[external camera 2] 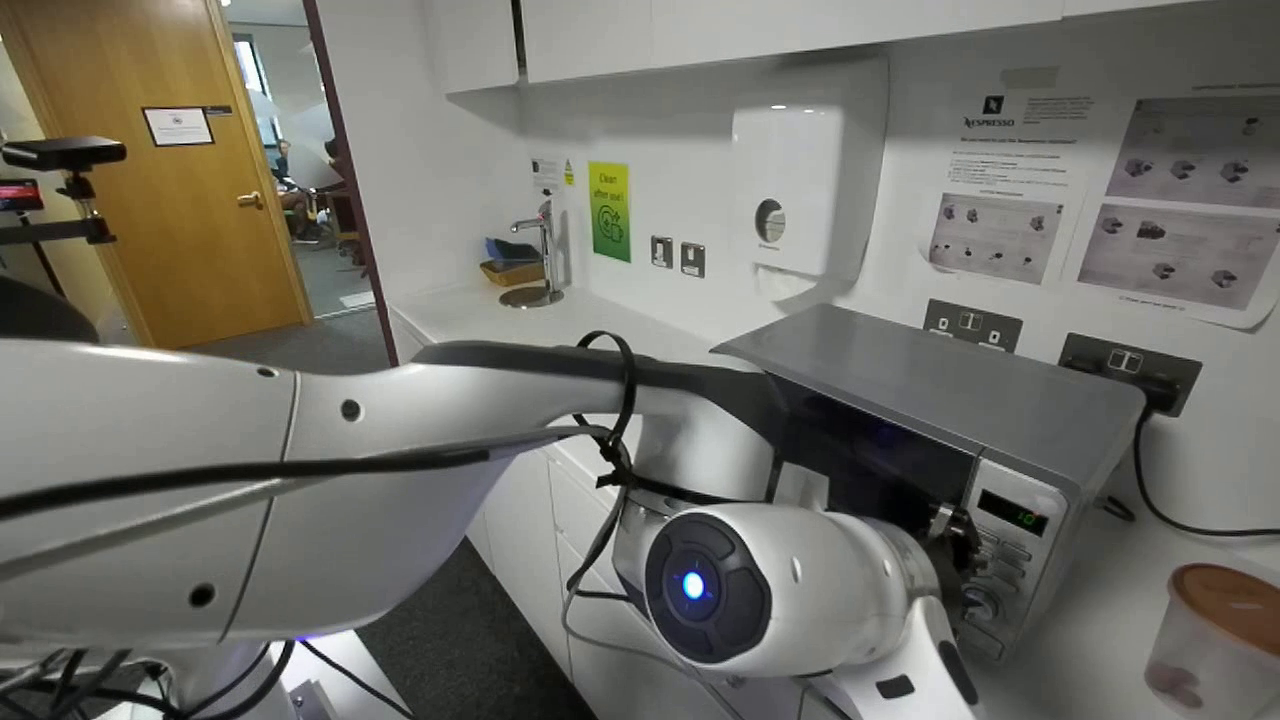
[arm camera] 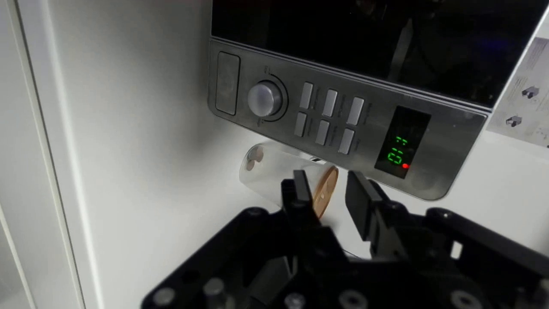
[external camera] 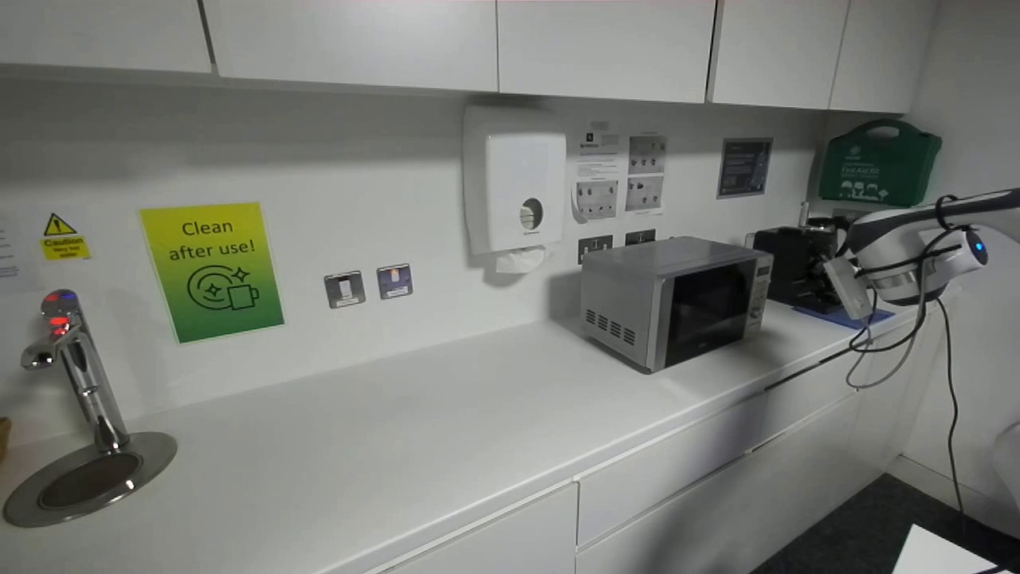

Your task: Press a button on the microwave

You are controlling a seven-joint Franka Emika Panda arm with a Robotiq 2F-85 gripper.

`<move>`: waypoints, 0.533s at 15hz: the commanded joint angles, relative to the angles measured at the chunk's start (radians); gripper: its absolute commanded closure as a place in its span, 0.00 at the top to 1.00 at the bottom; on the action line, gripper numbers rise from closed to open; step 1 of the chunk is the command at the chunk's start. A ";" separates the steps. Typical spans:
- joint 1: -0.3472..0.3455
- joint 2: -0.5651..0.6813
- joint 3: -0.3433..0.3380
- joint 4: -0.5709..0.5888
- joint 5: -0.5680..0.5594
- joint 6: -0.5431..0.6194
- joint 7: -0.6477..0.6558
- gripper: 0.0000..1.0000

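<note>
The silver-grey microwave stands on the counter with its dark glass front facing out; it shows in both exterior views. In the wrist view its control strip lies across the upper part, with a round knob, a wide flat button, several small buttons and a lit green display. My gripper is open with nothing between its fingers. Its fingertips appear below the strip in that view, touching no button. In an exterior view the gripper is in front of the strip, partly hidden by the arm.
A clear jar with an orange lid stands on the counter beside the microwave; it also shows behind my fingers. A black appliance stands further along. A white dispenser hangs above. Loose cables hang from the arm.
</note>
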 commanded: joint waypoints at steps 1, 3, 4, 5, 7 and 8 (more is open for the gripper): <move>0.065 -0.060 -0.050 0.047 -0.090 0.035 0.045 0.01; 0.088 -0.072 -0.074 0.061 -0.120 0.036 0.060 0.00; 0.102 -0.078 -0.087 0.071 -0.132 0.038 0.067 0.00; 0.116 -0.082 -0.098 0.079 -0.141 0.039 0.071 0.00; 0.144 -0.086 -0.119 0.097 -0.156 0.043 0.077 0.00; 0.159 -0.090 -0.127 0.107 -0.161 0.044 0.077 0.00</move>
